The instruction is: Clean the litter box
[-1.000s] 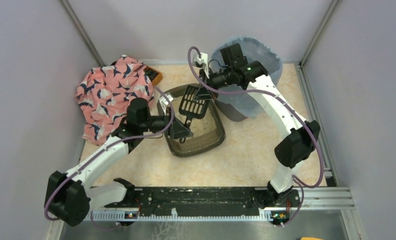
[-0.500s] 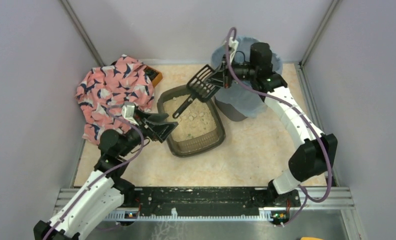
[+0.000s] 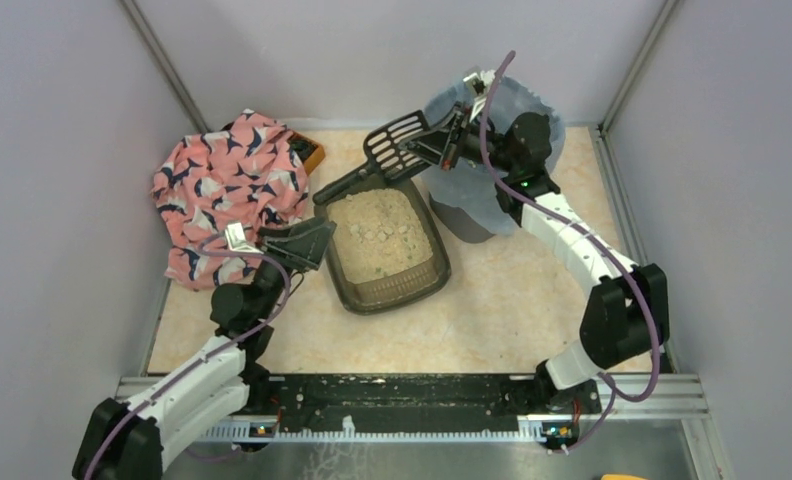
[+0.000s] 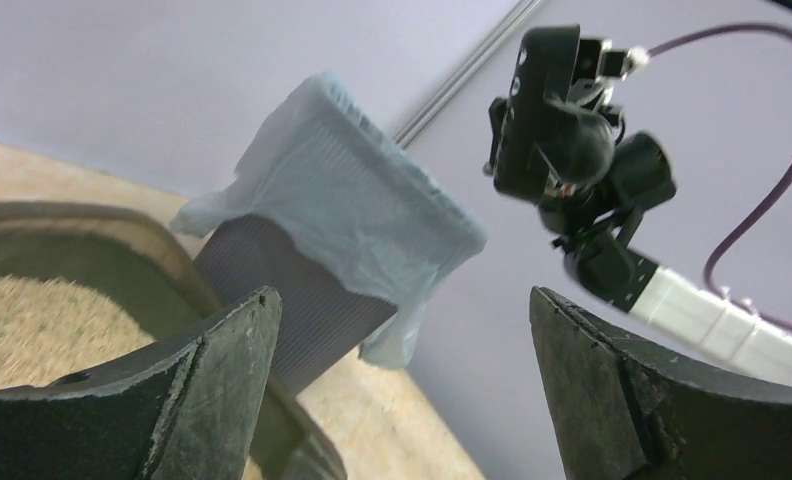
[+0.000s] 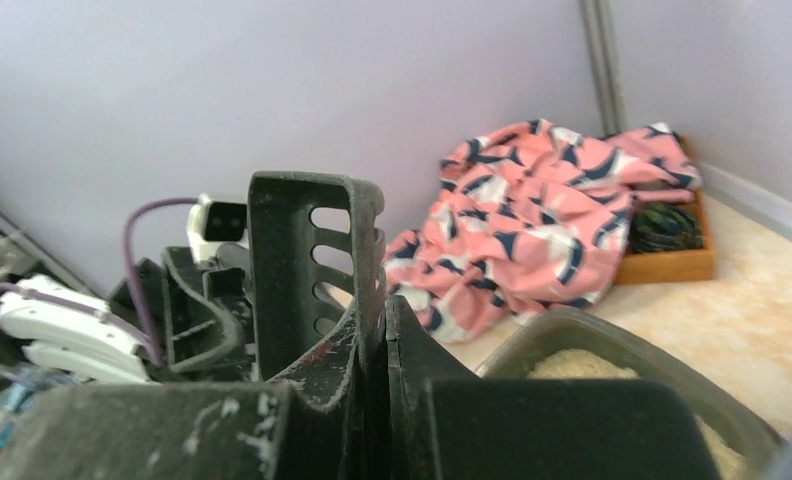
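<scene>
The litter box (image 3: 390,297), a dark grey-brown tray of beige granules, lies mid-table. My left gripper (image 3: 305,243) stands open and empty just off the tray's left wall; between its fingertips (image 4: 402,310) I see the tray's rim (image 4: 122,215) and the bin (image 4: 352,230). My right gripper (image 3: 450,140) is shut on a black slotted scoop (image 3: 397,145), held in the air over the tray's far end beside the bin (image 3: 502,170). The scoop's handle slants down-left. Up close the scoop (image 5: 317,260) is pinched by its edge in the right gripper (image 5: 387,330), with the litter box (image 5: 612,345) below.
A pink patterned cloth (image 3: 227,190) is heaped at the back left over a wooden tray (image 3: 312,155). The round bin with its blue-grey liner stands at the back right, touching the litter box's far corner. Walls close in on three sides.
My left gripper has opened and drawn back from above the litter box to its left side. The right arm has lifted the scoop up and back, toward the bin.
</scene>
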Action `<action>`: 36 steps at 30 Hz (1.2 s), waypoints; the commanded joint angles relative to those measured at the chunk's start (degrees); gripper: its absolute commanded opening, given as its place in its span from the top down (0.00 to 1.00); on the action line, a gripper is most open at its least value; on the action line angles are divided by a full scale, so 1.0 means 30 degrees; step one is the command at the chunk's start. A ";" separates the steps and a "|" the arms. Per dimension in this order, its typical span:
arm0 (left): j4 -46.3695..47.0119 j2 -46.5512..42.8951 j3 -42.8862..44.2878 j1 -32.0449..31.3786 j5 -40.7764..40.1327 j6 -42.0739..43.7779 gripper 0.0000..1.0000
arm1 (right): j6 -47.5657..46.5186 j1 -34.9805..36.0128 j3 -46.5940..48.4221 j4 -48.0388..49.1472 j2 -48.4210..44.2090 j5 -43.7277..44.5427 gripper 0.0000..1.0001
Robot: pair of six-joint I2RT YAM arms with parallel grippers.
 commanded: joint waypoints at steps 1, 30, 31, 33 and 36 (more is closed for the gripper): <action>0.6158 0.1950 0.0506 -0.0019 -0.0707 -0.1455 0.01 | 0.3080 0.0959 -0.0763 0.5510 -0.0305 0.0767 1.00; 0.8588 0.3768 0.2650 -0.0089 0.2673 -0.1222 0.11 | 0.2570 0.2555 -0.2669 0.6576 0.0051 0.2458 1.00; 0.8429 0.3694 0.2719 -0.0046 0.2521 -0.1115 0.11 | 0.2373 0.2581 -0.2744 0.6371 -0.0029 0.2514 1.00; 0.8134 0.3532 0.2854 -0.0056 0.2303 -0.0839 0.14 | 0.2136 0.2589 -0.2864 0.6136 -0.0127 0.2543 1.00; 0.7554 0.3253 0.3059 -0.0060 0.1996 -0.0380 0.20 | 0.1943 0.2639 -0.2921 0.5939 -0.0159 0.2516 1.00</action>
